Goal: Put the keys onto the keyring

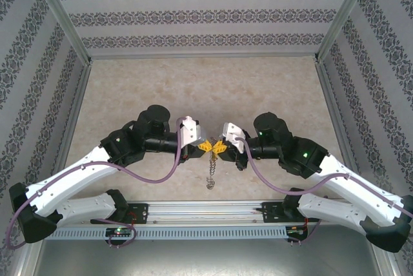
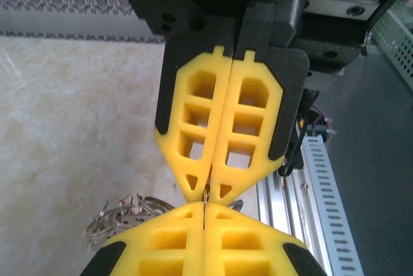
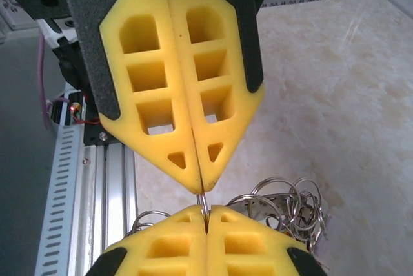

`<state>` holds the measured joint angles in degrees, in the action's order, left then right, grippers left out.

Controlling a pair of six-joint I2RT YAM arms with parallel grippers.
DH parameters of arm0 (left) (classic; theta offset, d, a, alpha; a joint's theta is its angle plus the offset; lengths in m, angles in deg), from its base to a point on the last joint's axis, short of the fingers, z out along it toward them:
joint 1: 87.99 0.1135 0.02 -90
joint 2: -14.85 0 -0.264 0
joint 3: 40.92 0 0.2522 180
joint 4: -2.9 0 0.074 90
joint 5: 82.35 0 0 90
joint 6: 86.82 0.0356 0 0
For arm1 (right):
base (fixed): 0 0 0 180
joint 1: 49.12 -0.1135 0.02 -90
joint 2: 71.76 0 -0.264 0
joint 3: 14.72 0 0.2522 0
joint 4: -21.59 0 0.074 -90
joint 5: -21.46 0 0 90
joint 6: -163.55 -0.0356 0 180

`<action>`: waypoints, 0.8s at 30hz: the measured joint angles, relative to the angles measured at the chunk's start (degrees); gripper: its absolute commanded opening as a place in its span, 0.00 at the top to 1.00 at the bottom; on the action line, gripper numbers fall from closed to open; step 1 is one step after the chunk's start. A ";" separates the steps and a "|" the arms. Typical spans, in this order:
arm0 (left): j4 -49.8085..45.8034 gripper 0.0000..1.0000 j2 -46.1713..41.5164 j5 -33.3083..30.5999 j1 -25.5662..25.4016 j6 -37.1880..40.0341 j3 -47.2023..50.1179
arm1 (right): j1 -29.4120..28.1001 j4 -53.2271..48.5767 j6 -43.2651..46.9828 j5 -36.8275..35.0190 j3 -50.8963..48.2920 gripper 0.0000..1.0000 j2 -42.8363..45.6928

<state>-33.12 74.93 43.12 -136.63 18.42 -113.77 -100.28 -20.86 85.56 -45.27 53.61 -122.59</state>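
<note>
- The keyring is held over the front-centre of the table, its thin wire pinched between two sets of tips
- A tangle of rings is hung beneath; single keys cannot be picked out
- Left gripper and right gripper are set nose to nose, each pair of fingers clamped together on the wire
- Step judged: loop steadied for threading
- Next: one grip is to be freed for a key

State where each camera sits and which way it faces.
Top external: above and behind the bases, looking down at the table; both arms, left claw and right claw tip to tip.
Left wrist: on the left arm, facing the right claw; own fingers at bottom.
Right wrist: on the right arm, facing the left claw; own fingers at bottom.
Wrist views share the keyring pinched between the tips.
</note>
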 measured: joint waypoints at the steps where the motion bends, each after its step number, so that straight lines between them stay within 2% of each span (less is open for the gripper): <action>1: -1.14 0.87 0.50 -0.48 0.00 0.44 -0.98 | 0.00 -0.70 0.52 -0.33 0.81 1.00 -0.52; 6: -6.64 0.79 2.14 -3.21 -0.15 2.71 -4.76 | 0.00 -6.14 3.54 -3.04 5.68 1.00 -3.48; 16: -7.82 0.79 4.07 -3.76 -0.39 3.82 -4.90 | -0.09 -9.55 6.03 -3.28 6.73 1.00 -4.52; 24: -5.09 0.78 4.76 -2.49 -0.48 3.74 -4.63 | -0.09 -9.20 6.43 -2.08 6.73 1.00 -4.81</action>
<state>-38.21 79.69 40.62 -137.11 22.16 -118.41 -100.37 -30.06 91.98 -47.35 60.34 -127.40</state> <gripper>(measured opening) 0.212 0.063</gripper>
